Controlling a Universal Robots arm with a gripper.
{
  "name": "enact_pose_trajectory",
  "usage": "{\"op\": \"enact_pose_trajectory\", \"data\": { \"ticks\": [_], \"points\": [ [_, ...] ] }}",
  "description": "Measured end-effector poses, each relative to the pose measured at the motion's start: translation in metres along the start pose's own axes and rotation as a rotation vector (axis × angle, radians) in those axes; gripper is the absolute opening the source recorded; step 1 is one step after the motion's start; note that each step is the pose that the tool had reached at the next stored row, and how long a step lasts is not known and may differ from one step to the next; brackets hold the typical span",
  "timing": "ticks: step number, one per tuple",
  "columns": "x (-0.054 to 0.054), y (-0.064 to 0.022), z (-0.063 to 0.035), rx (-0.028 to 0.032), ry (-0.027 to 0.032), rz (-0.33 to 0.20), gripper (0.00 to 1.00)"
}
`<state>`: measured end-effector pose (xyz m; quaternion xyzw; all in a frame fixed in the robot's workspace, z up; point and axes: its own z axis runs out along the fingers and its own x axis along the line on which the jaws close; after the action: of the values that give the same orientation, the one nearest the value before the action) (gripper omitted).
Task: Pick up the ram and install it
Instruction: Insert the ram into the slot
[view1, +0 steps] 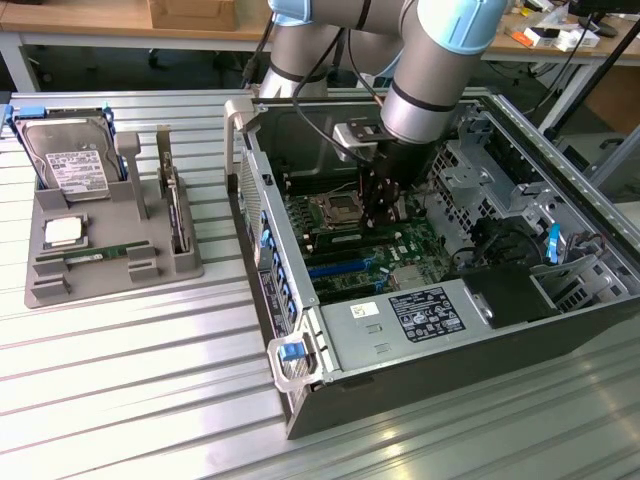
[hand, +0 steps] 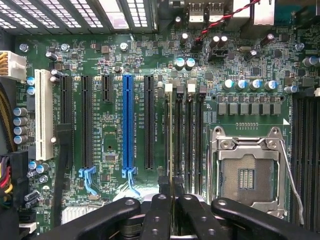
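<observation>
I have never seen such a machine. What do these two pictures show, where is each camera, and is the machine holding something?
The machine is a robot arm with a gripper at its end. The exterior view comes from a camera beside the metal table. The wrist view comes from a camera on the arm, looking down at the motherboard. On the table lie an open computer case and a grey tray with a hard drive and a processor chip. The gripper is inside the case, shut on what appears to be the ram, seen edge-on over the memory slots.
</observation>
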<state>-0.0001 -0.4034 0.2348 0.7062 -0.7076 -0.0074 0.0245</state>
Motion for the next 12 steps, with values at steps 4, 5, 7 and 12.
{"op": "enact_pose_trajectory", "data": {
  "ticks": [4, 5, 7, 12],
  "points": [
    [0.0009, -0.0001, 0.001, 0.0, -0.005, 0.002, 0.12],
    [0.0012, -0.0001, 0.0013, -0.0001, -0.0048, 0.003, 0.12],
    [0.0012, -0.0001, 0.0014, -0.0002, -0.0049, 0.003, 0.12],
    [0.0011, 0.0003, -0.0033, 0.0005, -0.0049, 0.004, 0.19]
  ]
}}
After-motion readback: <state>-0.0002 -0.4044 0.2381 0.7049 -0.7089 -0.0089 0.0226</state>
